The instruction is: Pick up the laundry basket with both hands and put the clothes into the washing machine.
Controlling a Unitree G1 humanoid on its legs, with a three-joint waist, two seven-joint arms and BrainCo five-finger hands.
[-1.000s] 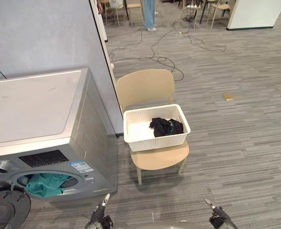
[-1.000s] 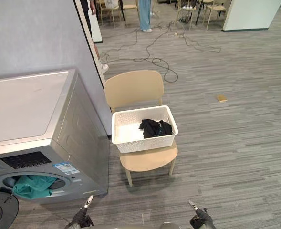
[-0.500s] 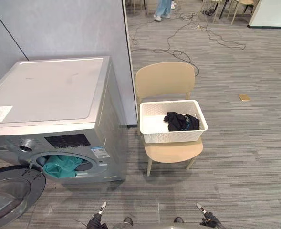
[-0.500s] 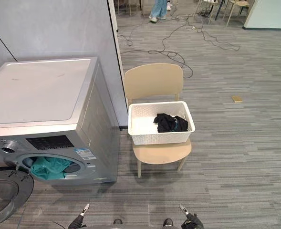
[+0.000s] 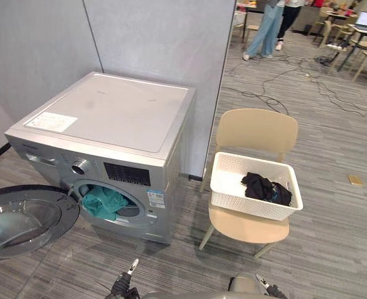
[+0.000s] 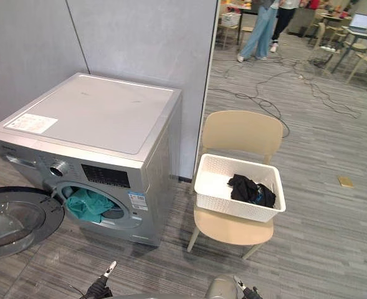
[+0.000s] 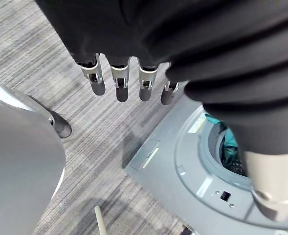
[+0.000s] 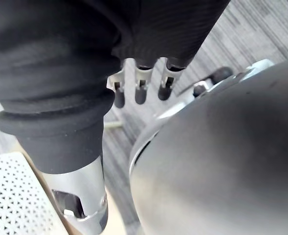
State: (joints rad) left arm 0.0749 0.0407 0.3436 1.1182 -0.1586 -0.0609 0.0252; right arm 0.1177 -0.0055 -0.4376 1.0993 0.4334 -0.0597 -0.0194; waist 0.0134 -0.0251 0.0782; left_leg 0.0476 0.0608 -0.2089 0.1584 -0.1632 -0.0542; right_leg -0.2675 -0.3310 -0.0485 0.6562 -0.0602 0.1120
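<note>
Laundry basket (image 5: 253, 210) sits on the chair (image 5: 258, 129) at 3 o'clock, dark clothes (image 5: 265, 188) inside; washing machine (image 5: 114, 112) at 9 o'clock, door (image 5: 21, 218) open, teal garment (image 5: 103, 202) in drum; left hand (image 7: 118, 81) and right hand (image 8: 140, 89) low at 6 o'clock, fingers straight, empty.

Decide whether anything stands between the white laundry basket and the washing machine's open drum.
Nothing visible stands between the white perforated plastic laundry basket and the silver washing machine, whose round door hangs open. A teal cloth partly fills the drum mouth.
</note>
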